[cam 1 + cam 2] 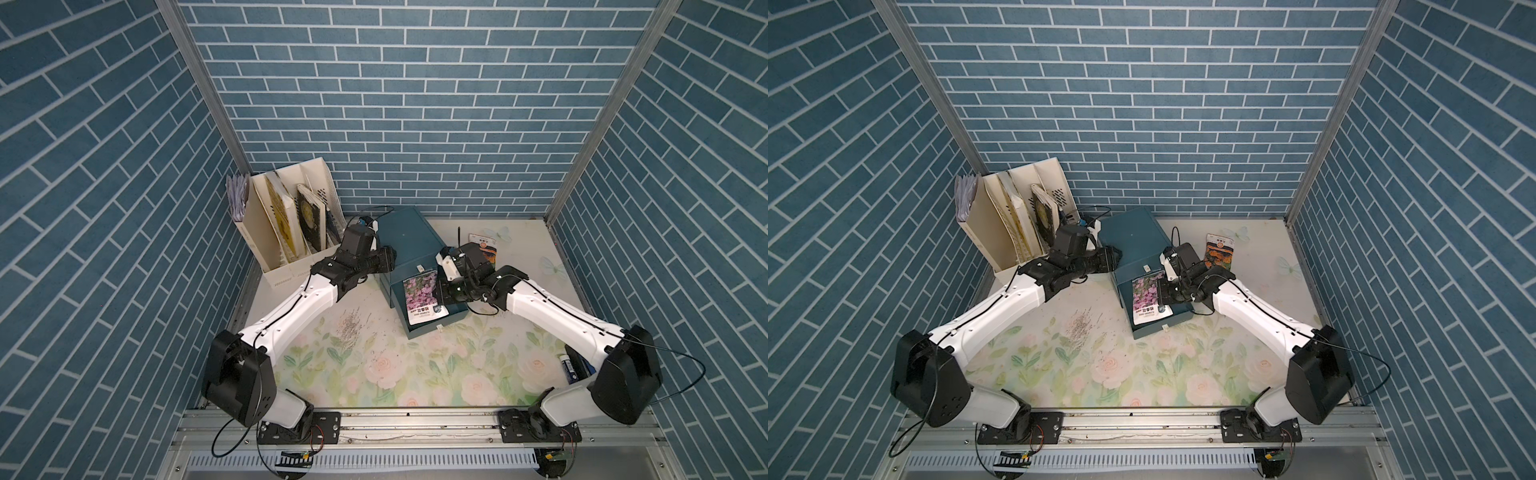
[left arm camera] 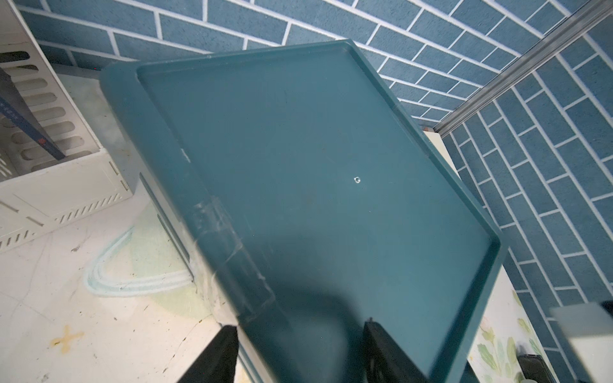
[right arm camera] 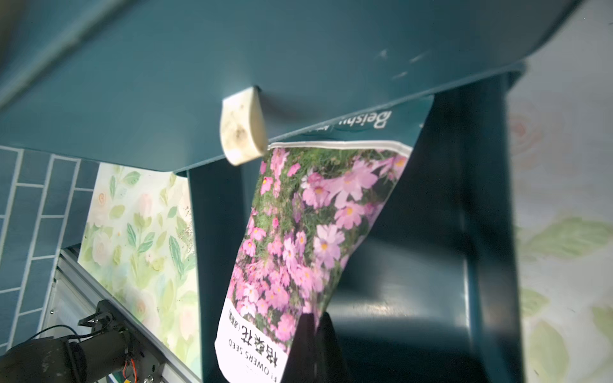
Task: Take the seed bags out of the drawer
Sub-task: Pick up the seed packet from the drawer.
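Evidently the second removal is under way: the purple packet (image 3: 315, 225) is caught at one long edge by the right gripper (image 3: 314, 320), whose jaws are closed flat on the film. The packet hangs on a slant within the drawer (image 1: 430, 329), the lowest one of the cabinet (image 1: 405, 237), pulled out from its front. The packet's upper end lies close under the closed front above, beside the pale knob (image 3: 243, 126), so it is not yet clear of the cabinet.

The next move, by judgement, calls for a draw outward from the cabinet's front before any lift, so that the upper end passes the knob. Then it calls for a carry to the table (image 1: 374, 374) at the cabinet's right side.

The packet is flat and glossy and slightly bowed in the grip. It shows pink-purple blooms on green, with a white band of dark print at its lower end. Such thin film may flex or slip.

At the cabinet's left top edge the left gripper (image 2: 298, 326) sets one finger outside the wall and one on the top, seemingly clamped to steady it. The orange packet (image 1: 486, 249) lies on the table just right of the cabinet. A third packet cannot be made out.
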Robot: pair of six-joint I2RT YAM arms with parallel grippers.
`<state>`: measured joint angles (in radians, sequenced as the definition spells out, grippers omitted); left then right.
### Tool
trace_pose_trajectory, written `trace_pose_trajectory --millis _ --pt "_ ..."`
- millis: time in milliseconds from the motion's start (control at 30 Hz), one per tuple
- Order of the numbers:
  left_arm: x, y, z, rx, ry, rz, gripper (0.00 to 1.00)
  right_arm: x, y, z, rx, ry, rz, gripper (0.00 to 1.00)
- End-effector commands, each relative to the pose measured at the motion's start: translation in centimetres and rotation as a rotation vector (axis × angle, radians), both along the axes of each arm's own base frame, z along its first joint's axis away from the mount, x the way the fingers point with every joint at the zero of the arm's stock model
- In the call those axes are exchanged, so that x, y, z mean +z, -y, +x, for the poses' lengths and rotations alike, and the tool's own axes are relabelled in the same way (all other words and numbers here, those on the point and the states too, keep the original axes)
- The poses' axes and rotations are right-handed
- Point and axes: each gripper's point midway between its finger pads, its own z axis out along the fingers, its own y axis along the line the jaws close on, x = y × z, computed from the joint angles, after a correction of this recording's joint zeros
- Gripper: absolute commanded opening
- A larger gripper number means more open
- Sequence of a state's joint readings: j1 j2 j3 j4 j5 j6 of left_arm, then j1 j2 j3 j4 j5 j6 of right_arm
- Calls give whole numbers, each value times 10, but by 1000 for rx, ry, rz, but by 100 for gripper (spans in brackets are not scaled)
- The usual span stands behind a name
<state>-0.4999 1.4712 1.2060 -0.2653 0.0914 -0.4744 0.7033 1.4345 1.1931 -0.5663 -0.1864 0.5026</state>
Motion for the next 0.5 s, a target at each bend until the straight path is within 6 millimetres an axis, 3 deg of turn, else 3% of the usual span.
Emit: trace_pose_trajectory --millis 0,467 --pt "-30 -6 -13 -17 -97 78 64 13 18 -4 -54 12 4 0" --pt "-28 -5 -11 -15 -97 76 64 31 78 -26 -147 8 -26 0"
